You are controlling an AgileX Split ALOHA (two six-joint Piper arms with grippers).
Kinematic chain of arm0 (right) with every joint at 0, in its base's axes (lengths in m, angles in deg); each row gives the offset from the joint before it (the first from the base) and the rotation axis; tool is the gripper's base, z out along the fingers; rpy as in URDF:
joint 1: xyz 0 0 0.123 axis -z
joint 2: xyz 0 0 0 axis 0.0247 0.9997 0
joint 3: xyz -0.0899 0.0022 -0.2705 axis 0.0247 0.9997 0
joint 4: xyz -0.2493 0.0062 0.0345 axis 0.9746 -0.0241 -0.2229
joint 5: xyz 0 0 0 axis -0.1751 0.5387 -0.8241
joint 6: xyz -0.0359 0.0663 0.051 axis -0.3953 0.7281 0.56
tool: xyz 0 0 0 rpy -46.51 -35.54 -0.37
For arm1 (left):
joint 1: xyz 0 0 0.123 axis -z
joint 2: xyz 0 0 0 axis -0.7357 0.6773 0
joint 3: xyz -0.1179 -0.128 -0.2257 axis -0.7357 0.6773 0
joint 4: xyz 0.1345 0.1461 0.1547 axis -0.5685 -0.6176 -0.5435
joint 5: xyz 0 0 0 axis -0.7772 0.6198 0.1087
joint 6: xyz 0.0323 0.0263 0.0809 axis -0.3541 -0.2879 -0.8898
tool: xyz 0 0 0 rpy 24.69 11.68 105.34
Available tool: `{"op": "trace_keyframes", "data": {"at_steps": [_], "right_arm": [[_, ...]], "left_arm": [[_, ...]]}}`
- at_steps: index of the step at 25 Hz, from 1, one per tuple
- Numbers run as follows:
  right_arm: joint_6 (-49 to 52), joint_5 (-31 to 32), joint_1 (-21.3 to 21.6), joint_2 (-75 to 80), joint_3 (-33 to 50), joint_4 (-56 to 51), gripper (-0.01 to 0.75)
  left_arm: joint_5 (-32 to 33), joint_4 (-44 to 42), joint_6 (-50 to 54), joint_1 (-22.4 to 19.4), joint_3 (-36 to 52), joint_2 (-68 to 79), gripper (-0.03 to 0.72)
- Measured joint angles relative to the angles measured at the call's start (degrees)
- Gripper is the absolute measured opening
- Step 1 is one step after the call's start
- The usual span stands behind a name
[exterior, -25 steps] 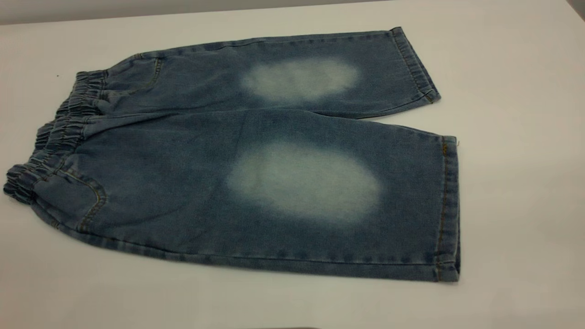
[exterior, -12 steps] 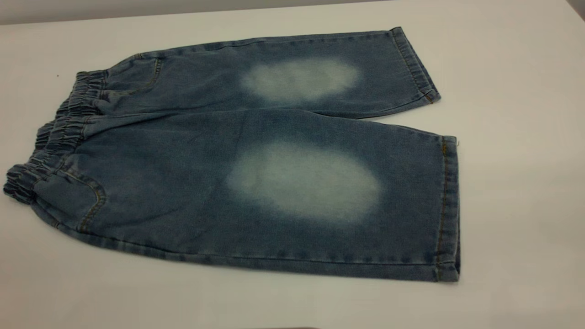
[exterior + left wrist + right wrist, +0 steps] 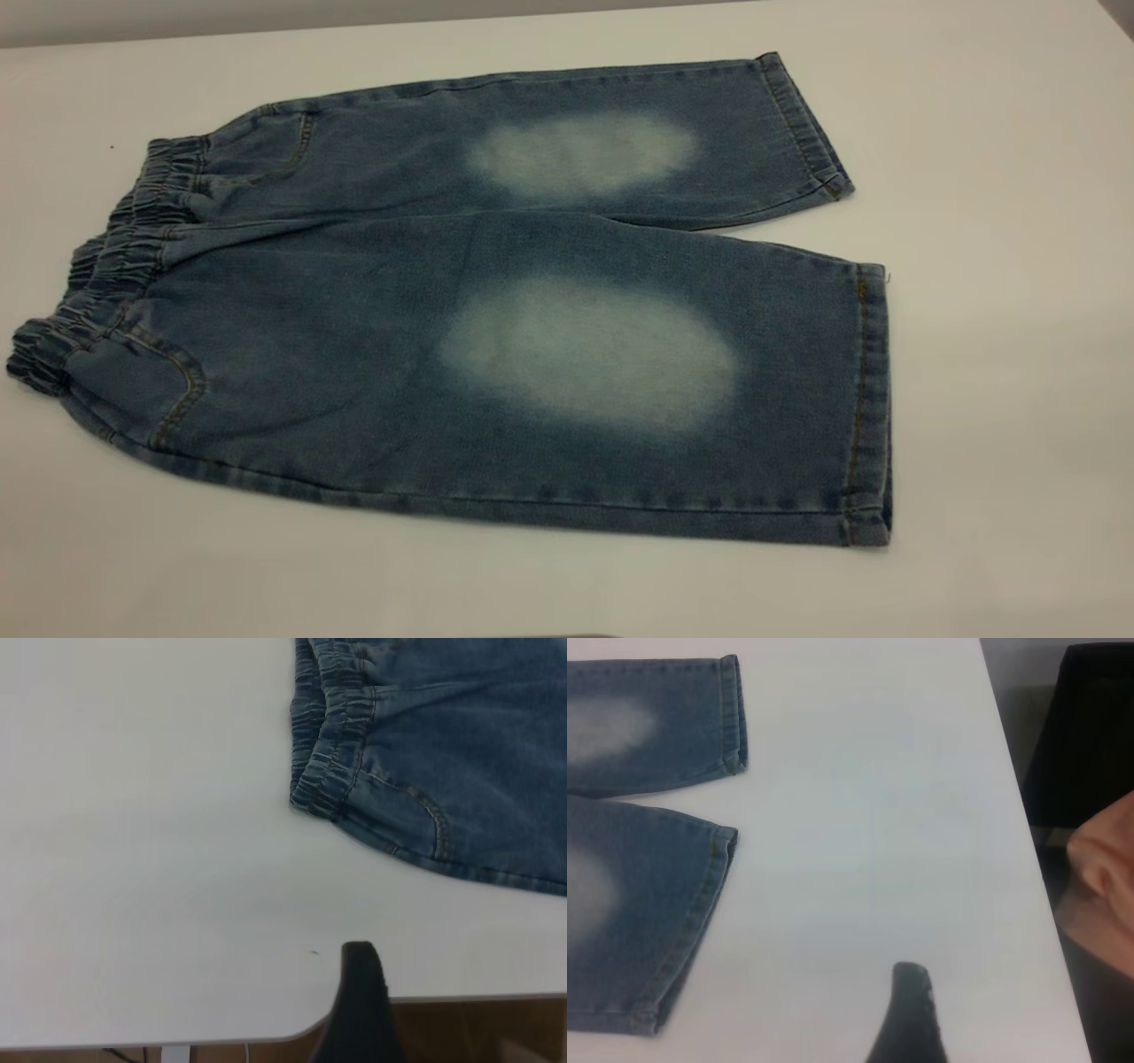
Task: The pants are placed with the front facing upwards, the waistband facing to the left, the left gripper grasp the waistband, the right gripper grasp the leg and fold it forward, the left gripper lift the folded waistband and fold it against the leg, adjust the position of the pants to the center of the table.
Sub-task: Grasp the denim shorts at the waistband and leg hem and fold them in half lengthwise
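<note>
While the pants (image 3: 496, 337) lay flat on the tabletop (image 3: 992, 133), waistband (image 3: 106, 266) leftward for your first grasp, your left gripper (image 3: 359, 1010) and right gripper (image 3: 911, 1014) hung clear, holding nothing; their opening I couldn't tell

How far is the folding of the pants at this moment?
Done: the pants lie flat on the table, front up, waistband to the left. In hand: nothing. The left gripper hangs near the table edge, apart from the waistband; the right gripper is apart from the leg cuffs. Left: both grasps, both folds, centring.
</note>
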Motion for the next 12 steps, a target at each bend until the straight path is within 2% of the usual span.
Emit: {"op": "trace_keyframes", "data": {"at_steps": [8,12], "right_arm": [[0.00,-0.05,0.00,0.00,0.00,-1.39,0.496],[2.02,-0.47,0.00,1.30,-0.78,-3.43,0.496]], "left_arm": [[0.00,-0.13,0.90,0.00,0.00,0.00,0.515],[-0.97,-0.36,10.02,0.00,-0.81,1.33,0.515]]}}
